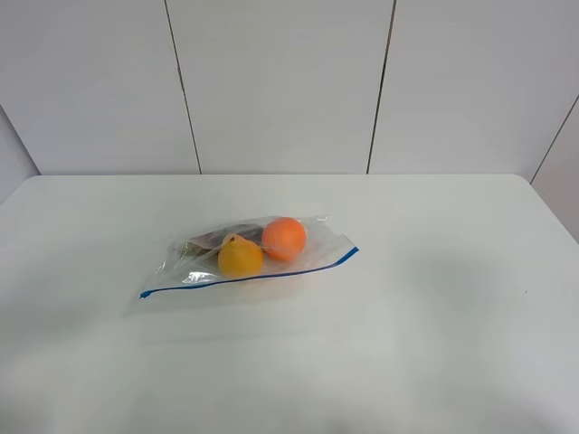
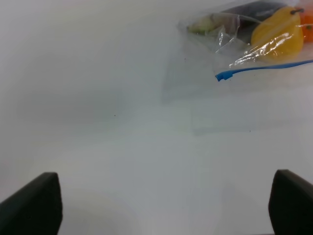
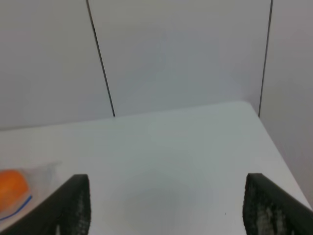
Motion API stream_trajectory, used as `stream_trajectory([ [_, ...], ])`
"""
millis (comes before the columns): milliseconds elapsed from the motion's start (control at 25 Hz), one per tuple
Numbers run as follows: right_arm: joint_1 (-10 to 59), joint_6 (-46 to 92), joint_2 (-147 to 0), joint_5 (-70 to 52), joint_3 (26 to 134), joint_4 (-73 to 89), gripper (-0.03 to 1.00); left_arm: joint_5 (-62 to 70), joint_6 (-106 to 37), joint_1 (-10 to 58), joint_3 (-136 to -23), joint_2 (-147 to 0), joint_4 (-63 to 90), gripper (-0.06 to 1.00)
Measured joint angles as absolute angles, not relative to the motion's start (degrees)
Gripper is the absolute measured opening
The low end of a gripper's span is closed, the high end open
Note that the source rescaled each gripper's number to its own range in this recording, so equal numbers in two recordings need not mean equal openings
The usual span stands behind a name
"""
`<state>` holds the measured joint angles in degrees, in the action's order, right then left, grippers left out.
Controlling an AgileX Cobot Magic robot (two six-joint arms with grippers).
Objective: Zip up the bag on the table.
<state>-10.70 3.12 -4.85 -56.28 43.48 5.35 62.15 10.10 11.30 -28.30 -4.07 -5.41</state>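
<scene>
The clear bag (image 1: 244,258) lies flat near the middle of the white table (image 1: 434,316), its blue zipper strip (image 1: 249,276) along the near edge. An orange fruit (image 1: 284,239) and a yellow fruit (image 1: 240,257) show through it. Neither arm shows in the exterior high view. In the left wrist view the bag's corner (image 2: 244,44) and the end of the zipper strip (image 2: 222,76) lie far from my open left gripper (image 2: 161,210). My right gripper (image 3: 166,210) is open over bare table, with the bag's end (image 3: 19,191) off to one side.
Grey wall panels (image 1: 280,81) stand behind the table's far edge. The table's right rear corner (image 3: 249,105) shows in the right wrist view.
</scene>
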Motion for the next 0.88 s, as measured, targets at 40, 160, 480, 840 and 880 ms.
stream_trajectory([
  [40,-10.70,3.07,-3.56,-56.28,43.19,5.35,0.97,62.15,10.10,11.30,-28.30,-4.07,-5.41,1.00],
  [160,-10.70,3.07,-0.11,-56.22,41.42,5.35,0.97,62.15,10.10,11.30,-28.30,-4.07,-5.41,1.00],
  [480,-10.70,3.07,0.40,-57.54,36.34,5.81,0.96,62.15,10.07,11.30,-28.30,-4.07,-5.41,1.00],
  [840,-10.70,-2.15,0.40,-57.60,29.16,5.73,0.91,62.15,10.03,11.30,-28.30,-4.07,-5.41,1.00],
  [880,-10.70,-2.50,0.40,-57.60,29.15,5.45,0.90,62.15,10.03,11.30,-28.30,-4.07,-5.41,1.00],
])
